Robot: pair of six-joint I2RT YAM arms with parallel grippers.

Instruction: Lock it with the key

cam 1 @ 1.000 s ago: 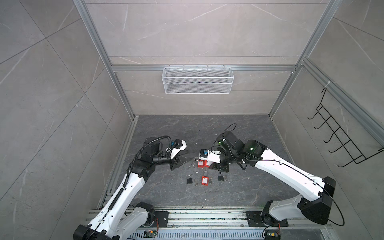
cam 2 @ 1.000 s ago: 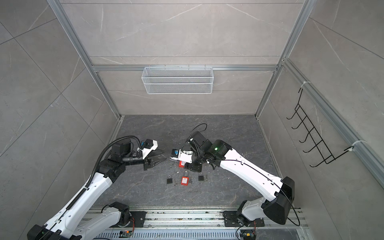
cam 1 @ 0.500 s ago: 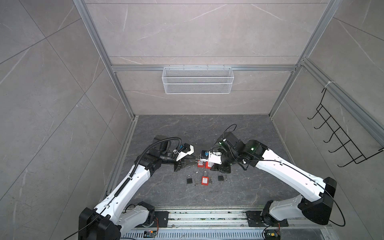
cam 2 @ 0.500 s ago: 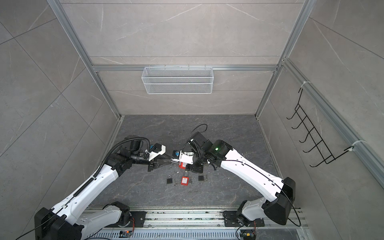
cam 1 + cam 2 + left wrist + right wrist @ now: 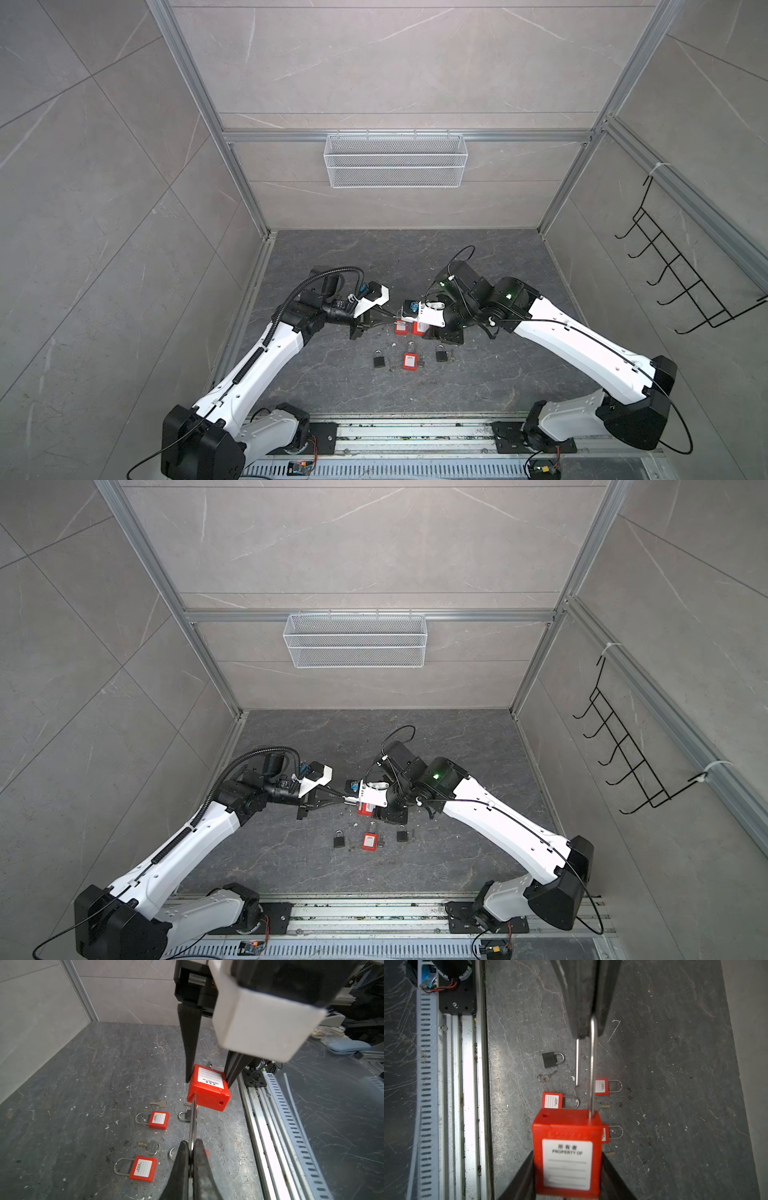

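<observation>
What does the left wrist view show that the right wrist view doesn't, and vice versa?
Left wrist only: the right arm's white camera housing above its fingers. Right wrist only: the shackle's free end, out of the red padlock's body. Both: the left gripper pinching the shackle bend, the right gripper's fingers flanking the body, loose padlocks and keys on the floor.

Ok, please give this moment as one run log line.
left gripper: shut on shackle | right gripper: flanks padlock body, grip unclear | shackle: open, one leg out of body
</observation>
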